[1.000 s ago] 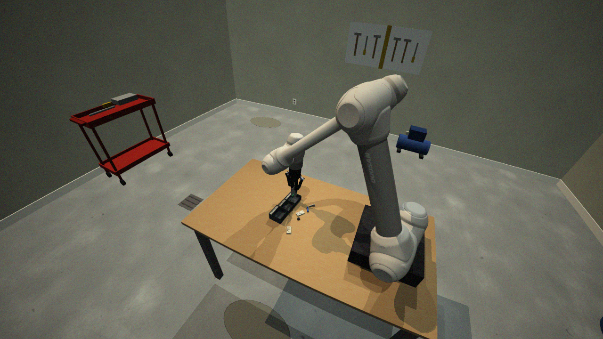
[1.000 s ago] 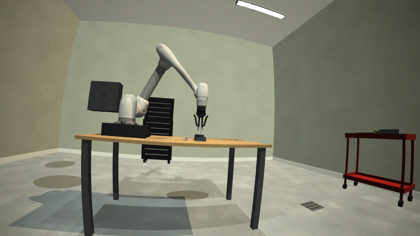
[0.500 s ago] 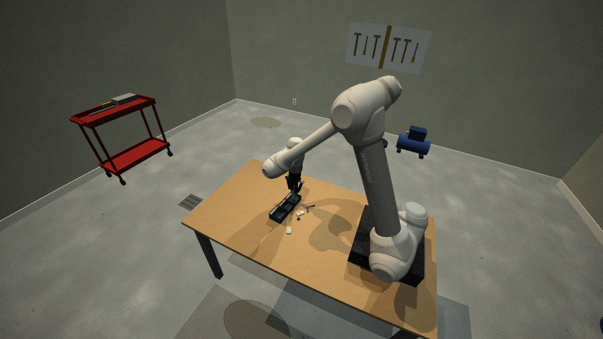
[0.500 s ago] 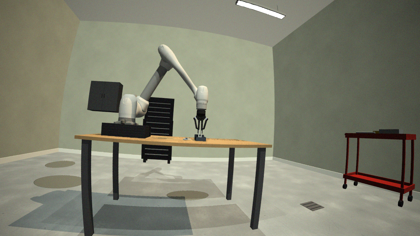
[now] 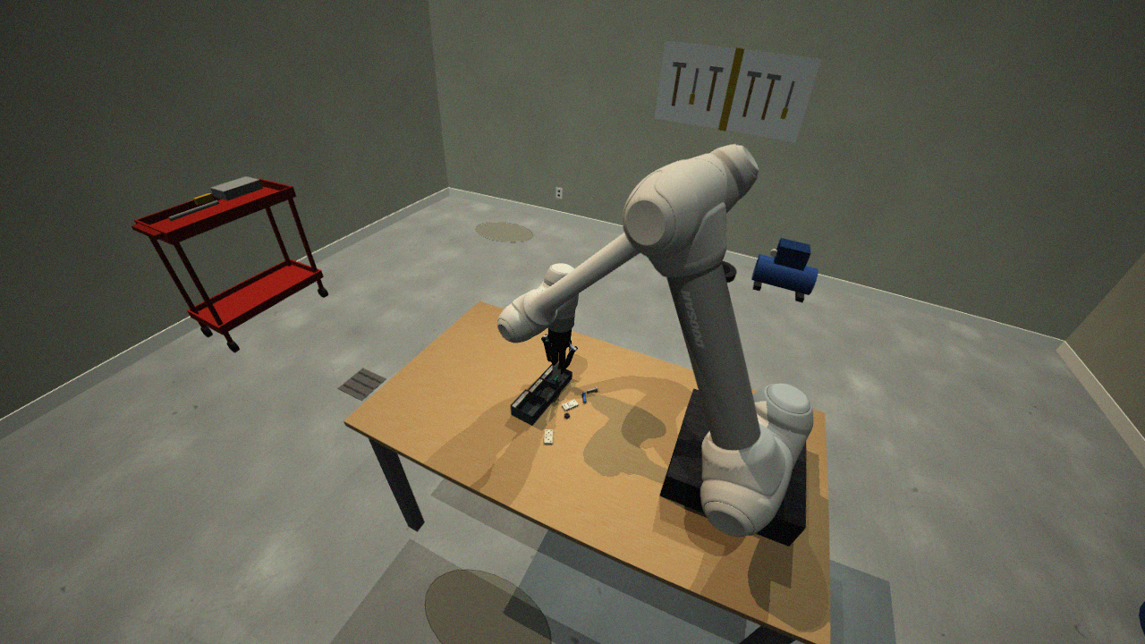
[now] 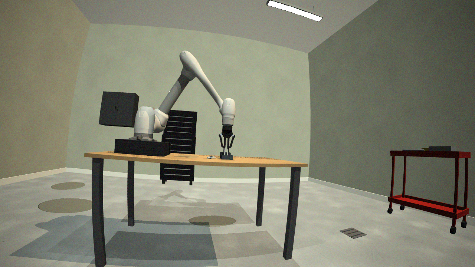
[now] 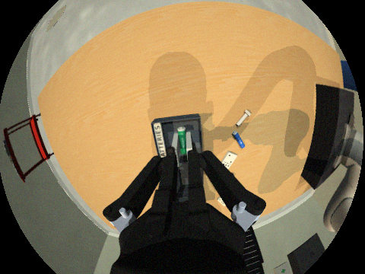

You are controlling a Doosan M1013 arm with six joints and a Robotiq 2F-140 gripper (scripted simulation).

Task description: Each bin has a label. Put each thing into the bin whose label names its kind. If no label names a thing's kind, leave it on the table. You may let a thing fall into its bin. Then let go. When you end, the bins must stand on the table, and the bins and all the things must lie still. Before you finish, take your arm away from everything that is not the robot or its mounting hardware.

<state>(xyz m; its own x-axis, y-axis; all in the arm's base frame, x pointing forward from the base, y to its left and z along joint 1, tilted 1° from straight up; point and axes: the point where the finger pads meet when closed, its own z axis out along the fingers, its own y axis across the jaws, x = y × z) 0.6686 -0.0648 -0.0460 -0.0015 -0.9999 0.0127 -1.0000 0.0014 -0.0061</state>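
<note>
Hanging over the far end of the black bin (image 7: pixel 176 129), the gripper (image 7: pixel 185 157) points straight down with its fingers narrowed on a green battery (image 7: pixel 182 140). The battery is just above the compartment labelled for batteries. The bin lies near the middle of the bench (image 5: pixel 448 416), closer to its far edge from the arm's base. Beside the bin, toward the base, lie a blue battery (image 7: pixel 239 139), a pale bolt (image 7: pixel 243 118) and two white dominoes (image 7: pixel 230 160).

- Battery (image 7: pixel 182 140): green.
- Bin (image 7: pixel 199 125): black, white label.
- Table (image 5: pixel 480 448): tan wood.
- Arm (image 5: pixel 704 320): white.
- Cart (image 5: pixel 275 189): red.
- Bolt (image 7: pixel 239 140): pale.
</note>
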